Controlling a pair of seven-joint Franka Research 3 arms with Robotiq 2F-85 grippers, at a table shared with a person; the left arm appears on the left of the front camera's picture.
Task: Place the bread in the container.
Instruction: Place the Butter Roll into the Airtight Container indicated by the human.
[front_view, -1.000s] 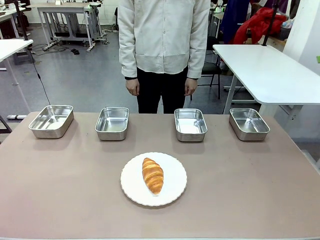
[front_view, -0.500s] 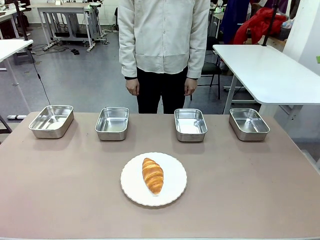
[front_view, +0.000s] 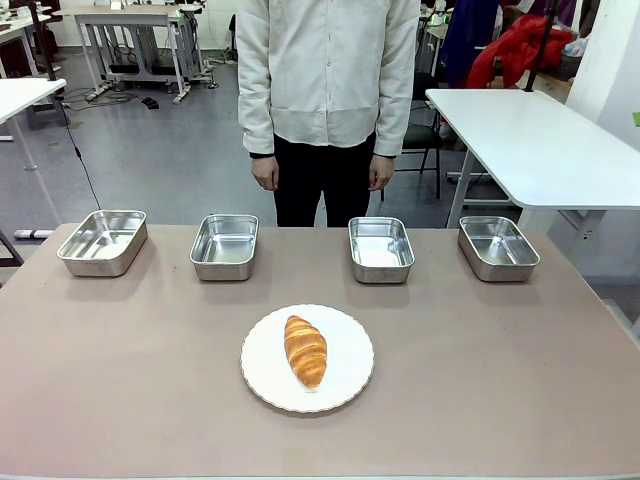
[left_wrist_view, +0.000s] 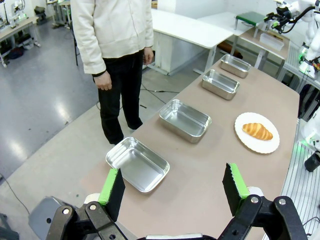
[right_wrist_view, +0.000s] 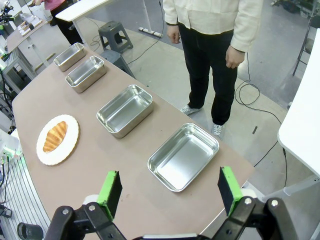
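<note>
1. As I judge it, nothing of the task is done yet. The bread lies on a white plate at the middle of the tabletop, nearer the near edge than the far one.
2. The four containers stand in a row along the far edge, from close to the far left corner to close to the far right corner. All four are bare inside and well apart from the bread.
3. My left gripper hangs high over the tabletop's left end. Its green-padded fingers are spread wide, with nothing between them.
4. My right gripper hangs high over the right end in the same way, fingers wide apart and empty.
5. The whole job is left: bring one gripper down to the plate, close it on the bread, carry the bread to the far edge and let it go inside a container.
6. I cannot tell which of the four is meant. They look alike, and the person beyond the far edge has both hands down at the sides, pointing at nothing.
7. The count is one piece of bread, one plate, four containers, two grippers and two people.
</note>
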